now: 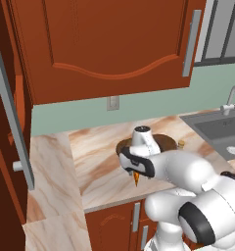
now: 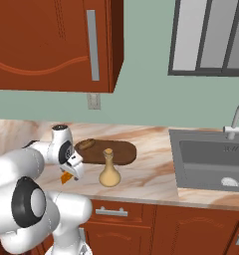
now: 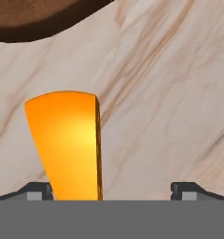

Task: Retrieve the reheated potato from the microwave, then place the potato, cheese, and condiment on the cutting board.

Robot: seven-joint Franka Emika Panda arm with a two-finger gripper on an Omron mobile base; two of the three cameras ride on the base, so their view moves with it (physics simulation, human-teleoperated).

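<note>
Hovering my end effector (image 3: pixel 112 189), jaws apart, over the cheese (image 3: pixel 67 144) near the counter's (image 2: pixel 151 174) front edge. Potato (image 2: pixel 85 144) sits on the cutting board (image 2: pixel 116 153); cheese and condiment (image 2: pixel 109 172) remain off it.

You're over a smooth, polished-looking marble tabletop (image 3: pixel 179 93) veined in pink and tan; the cheese (image 3: pixel 67 144) looks glossy and waxy, bright orange; the cutting board (image 2: pixel 114 152) is dark wood, fairly matt; the condiment (image 2: pixel 109 174) bottle seems smooth, perhaps ceramic; the sink (image 2: pixel 211 159) looks like dull grey metal.
</note>
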